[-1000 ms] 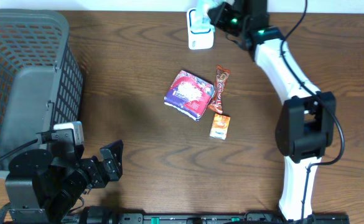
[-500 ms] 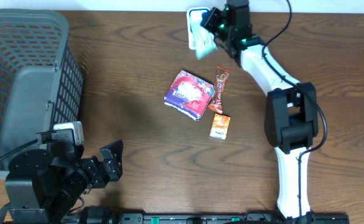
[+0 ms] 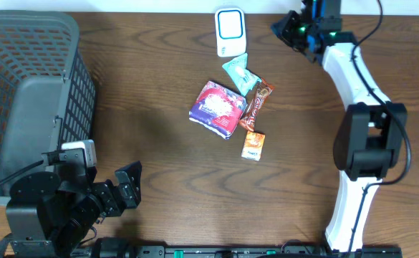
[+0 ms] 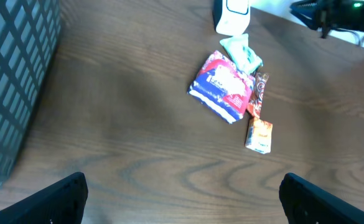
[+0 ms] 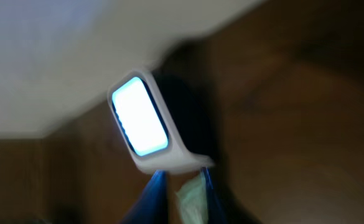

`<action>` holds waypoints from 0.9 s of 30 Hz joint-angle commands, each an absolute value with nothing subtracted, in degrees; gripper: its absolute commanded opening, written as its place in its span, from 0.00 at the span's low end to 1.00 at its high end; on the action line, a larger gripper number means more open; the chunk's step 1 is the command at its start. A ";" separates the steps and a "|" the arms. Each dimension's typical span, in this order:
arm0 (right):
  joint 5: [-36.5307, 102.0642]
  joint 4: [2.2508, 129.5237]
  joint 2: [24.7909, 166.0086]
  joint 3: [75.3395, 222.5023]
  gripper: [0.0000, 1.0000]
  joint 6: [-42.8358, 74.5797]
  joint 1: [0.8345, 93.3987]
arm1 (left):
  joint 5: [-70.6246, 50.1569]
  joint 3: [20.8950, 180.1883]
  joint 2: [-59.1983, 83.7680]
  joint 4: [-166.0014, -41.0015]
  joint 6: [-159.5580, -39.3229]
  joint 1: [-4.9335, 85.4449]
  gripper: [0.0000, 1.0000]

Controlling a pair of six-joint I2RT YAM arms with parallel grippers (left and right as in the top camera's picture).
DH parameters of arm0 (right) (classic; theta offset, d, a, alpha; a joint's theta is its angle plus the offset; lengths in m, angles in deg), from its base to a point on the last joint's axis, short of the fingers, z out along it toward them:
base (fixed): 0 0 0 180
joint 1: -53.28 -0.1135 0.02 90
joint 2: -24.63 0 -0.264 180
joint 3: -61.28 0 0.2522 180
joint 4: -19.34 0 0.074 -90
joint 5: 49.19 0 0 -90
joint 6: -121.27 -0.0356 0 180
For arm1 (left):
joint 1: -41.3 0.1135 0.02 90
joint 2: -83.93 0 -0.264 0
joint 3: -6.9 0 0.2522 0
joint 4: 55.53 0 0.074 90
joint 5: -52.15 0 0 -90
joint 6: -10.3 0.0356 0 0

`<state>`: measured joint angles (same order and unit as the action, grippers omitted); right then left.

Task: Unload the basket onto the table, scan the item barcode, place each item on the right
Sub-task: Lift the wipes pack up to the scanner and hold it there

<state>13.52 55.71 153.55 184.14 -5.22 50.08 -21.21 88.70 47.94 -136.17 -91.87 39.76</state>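
so the right arm [image 3: 352,79] was stretched way out from its base at the near right, running up the right side of the counter [image 3: 159,179] to the far edge, wrist bent left toward the scanner [image 3: 230,31]. The right end effector [image 3: 289,29] hung off to the right of the scanner, well apart from everything and holding nothing. The right wrist view was pretty smeared, but the two blue fingers [image 5: 157,183] showed just a narrow gap between them

The left arm [image 3: 44,211] was folded up low at the near left corner, beside the basket [image 3: 23,43]. The left end effector [image 3: 132,185] pointed out over bare wood with its jaws spread wide, nothing in them

Count of stuff:
- one scanner, white with a lit screen, at the far edge in the middle
- four snack things in a loose cluster mid counter
- one grey mesh basket, far left
- two arms

The item, a teal packet [image 3: 236,72], lay flat on the counter just on the near side of the scanner. Next to it sat a brown bar [image 3: 256,105], maybe touching, couldn't tell. A pink pouch [image 3: 218,108] was against the bar's left side, and an orange sachet [image 3: 252,145] sat just near of the bar's near end
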 commanded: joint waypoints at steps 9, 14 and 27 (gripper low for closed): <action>13.43 69.00 151.65 184.69 0.54 15.70 44.79 | -20.35 89.53 47.88 -136.14 -91.78 40.00 0.98; 25.83 70.27 153.05 184.01 0.56 15.65 40.66 | -20.35 89.53 47.88 -136.17 -91.78 40.00 0.98; 31.03 69.92 162.49 183.82 0.55 15.70 37.95 | -20.35 89.53 47.88 -136.17 -91.78 40.00 0.98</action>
